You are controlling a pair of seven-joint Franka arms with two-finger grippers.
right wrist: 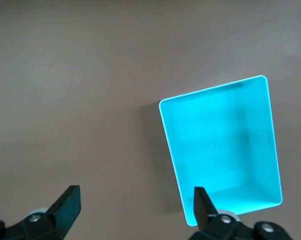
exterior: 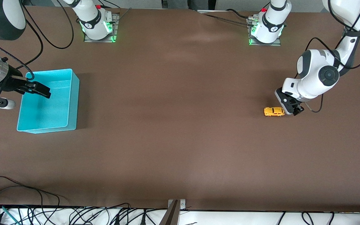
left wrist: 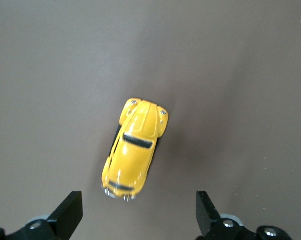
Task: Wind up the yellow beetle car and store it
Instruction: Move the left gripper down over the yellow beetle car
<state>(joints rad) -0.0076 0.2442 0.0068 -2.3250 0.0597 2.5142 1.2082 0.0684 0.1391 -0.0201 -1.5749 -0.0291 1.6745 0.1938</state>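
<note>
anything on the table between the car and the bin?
Nothing: in the front view only bare brown table runs from the car to the bin. Both grippers, left and right, are open.

You are in a robot lab: two white robot arms [exterior: 316, 73] bolted to a brown bench [exterior: 180, 140], many black cables [exterior: 42, 215].

Left gripper [exterior: 294, 109] low over the table's left-arm end, fingers [left wrist: 65, 215] spread wide, nothing between them. Right gripper [exterior: 39, 89] hanging up in the air toward the right arm's end, fingers [right wrist: 65, 207] apart, empty.
</note>
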